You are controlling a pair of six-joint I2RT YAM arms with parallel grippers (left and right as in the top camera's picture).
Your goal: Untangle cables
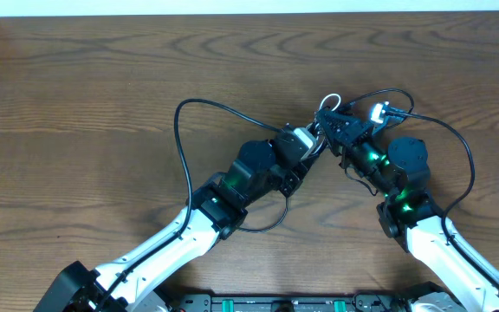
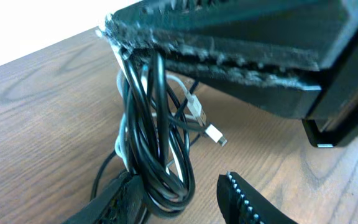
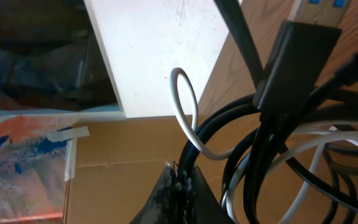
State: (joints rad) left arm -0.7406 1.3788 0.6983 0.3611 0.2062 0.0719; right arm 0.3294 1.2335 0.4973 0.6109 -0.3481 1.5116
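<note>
The cables [image 2: 157, 124] hang as a tangled bundle of black cords with one white cord. My right gripper [image 3: 180, 171] is shut on them, and its fingers [image 2: 229, 56] cross the top of the left wrist view. A white plug [image 2: 215, 134] sticks out of the bundle, and a black USB plug [image 3: 297, 56] and a white loop [image 3: 185, 106] show in the right wrist view. My left gripper [image 2: 180, 180] is open around the bundle's lower loop, which rests against its left finger [image 2: 123, 199]. From overhead, both grippers meet at the bundle [image 1: 331, 102] in mid-table.
A thick black arm wire [image 1: 180, 139] arcs left of the left arm, and another [image 1: 466, 156] curves right of the right arm. The wooden table [image 1: 76, 104] ends at a white wall at the back. A cardboard box [image 3: 117, 168] shows beyond the table.
</note>
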